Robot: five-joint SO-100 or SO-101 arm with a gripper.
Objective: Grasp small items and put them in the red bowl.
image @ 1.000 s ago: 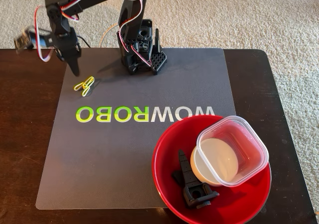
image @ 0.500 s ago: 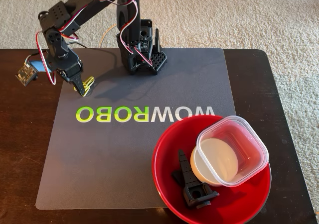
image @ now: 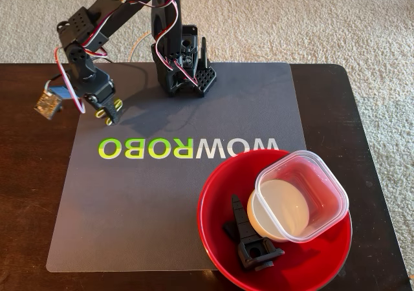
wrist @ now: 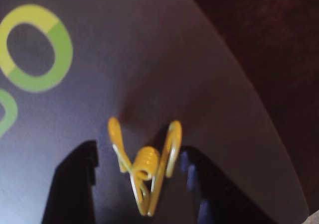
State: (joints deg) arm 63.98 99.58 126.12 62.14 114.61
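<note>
Yellow clip pair (wrist: pixel 145 171) lies on the mat between the spread fingers of the gripper (image: pixel 107 112), not yet pinched. Squeezing squarely across its spring coil should prevent slipping; far to its right waits the red bowl (image: pixel 213 204).

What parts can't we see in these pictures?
- Clip, fixed view: mostly hidden behind the hand.
- Hand, wrist view: fingers cut off by the bottom edge; whether they pinch the clip is unclear.
- Red bowl, fixed view: near rim cut off at the bottom edge.
- White dish, fixed view: partly covered by the clear tub.
</note>
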